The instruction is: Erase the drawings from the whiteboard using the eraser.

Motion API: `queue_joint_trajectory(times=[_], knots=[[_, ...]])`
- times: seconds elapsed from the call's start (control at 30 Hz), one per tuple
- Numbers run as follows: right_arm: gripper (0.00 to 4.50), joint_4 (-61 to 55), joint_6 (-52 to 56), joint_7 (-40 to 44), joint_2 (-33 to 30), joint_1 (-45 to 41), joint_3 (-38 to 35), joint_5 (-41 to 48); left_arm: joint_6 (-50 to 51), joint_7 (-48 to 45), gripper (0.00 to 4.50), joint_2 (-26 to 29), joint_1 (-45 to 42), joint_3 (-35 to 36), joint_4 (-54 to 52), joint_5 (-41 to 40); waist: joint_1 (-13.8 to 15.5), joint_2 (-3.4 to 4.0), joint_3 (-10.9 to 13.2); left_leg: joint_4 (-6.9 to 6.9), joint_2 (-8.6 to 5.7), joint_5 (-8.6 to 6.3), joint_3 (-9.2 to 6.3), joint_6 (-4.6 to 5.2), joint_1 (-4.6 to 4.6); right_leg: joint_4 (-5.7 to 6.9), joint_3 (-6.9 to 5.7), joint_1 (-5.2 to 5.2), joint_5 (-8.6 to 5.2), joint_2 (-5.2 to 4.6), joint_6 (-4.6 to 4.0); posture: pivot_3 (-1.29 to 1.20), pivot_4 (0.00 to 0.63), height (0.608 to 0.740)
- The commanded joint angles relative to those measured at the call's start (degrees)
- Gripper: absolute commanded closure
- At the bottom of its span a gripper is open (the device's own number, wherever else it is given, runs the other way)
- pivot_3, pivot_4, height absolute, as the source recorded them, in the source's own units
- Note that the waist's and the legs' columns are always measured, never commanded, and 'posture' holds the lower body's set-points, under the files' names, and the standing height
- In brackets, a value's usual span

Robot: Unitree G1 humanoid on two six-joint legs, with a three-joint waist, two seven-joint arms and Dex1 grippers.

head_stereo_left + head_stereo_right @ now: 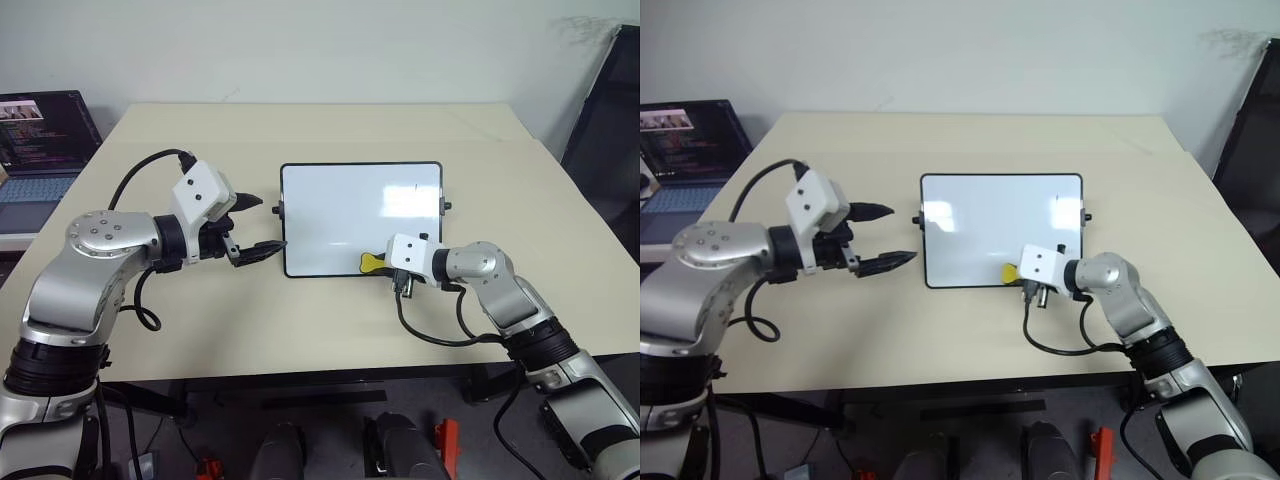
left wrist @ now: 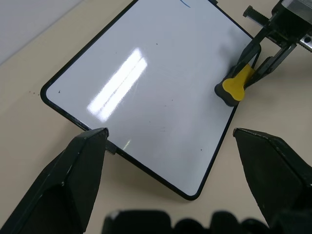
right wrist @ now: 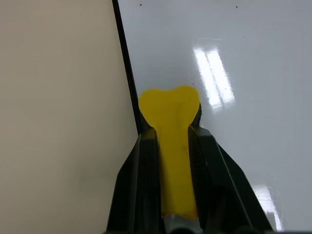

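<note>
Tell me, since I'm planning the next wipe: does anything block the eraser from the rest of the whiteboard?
Nothing visible does. The eraser, clamped in the right hand, sits at the whiteboard's near edge; the left hand hovers open beside the board.

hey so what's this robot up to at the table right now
The robot is wiping a whiteboard that lies flat on the table. Its right gripper is shut on the yellow eraser, which sits at the board's near edge, toward its right corner. The left gripper hovers open beside the board's left side, touching nothing. The board looks almost clean; only a small blue mark shows at one edge. A laptop sits at the table's far left.
</note>
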Motion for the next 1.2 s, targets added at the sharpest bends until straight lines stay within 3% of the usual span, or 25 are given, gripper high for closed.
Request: queue_joint_trajectory(times=[0.03,0.3,0.57,0.9,1.2], knots=[[4.04,-1.43,2.72,1.13,-2.16,-1.19,-2.97,1.59,-0.49,-0.18,0.0,0.72,-1.13,1.45,-0.86,-0.04,0.06,0.01,0.01,0.0,0.0,0.0,-0.01,0.0,-0.01,0.0,0.0,0.0,0.0,0.0,0.0,0.0,0.15,0.74],[4.04,-17.6,9.23,7.93,-14.7,-0.17,-12.91,8.97,-0.15,-0.53,0.0,3.46,1.87,4.34,-1.49,-0.41,0.61,0.12,0.17,-0.09,-0.01,-0.03,-0.05,0.0,-0.35,-0.12,-0.06,-0.28,-0.02,-0.03,0.02,0.0,0.15,0.74],[4.09,-10.36,7.17,9.83,-26.06,1.94,-22.41,13.07,-0.37,-1.84,0.0,3.96,1.92,3.76,-0.2,-0.66,0.94,0.08,0.21,-0.12,-0.01,-0.04,0.0,0.0,-0.33,-0.19,-0.08,-0.25,-0.1,-0.04,-0.05,0.0,0.15,0.74],[4.14,-2.73,0.86,9.98,-30.18,2.96,-25.72,15.46,0.84,-3.15,0.0,3.77,-0.15,3.5,-0.44,-1.73,0.48,0.07,0.26,-0.11,0.0,-0.03,0.07,0.0,-0.31,-0.15,-0.01,-0.26,-0.1,-0.03,-0.04,0.0,0.15,0.74],[4.14,0.52,-1.6,8.3,-28.98,-0.43,-24.81,15.13,1.08,-2.55,0.0,3.9,0.21,3.74,-1.08,-2.31,0.33,0.13,0.31,-0.09,0.0,-0.03,0.07,0.0,-0.29,-0.1,-0.01,-0.26,-0.1,-0.03,-0.04,0.0,0.15,0.74]])
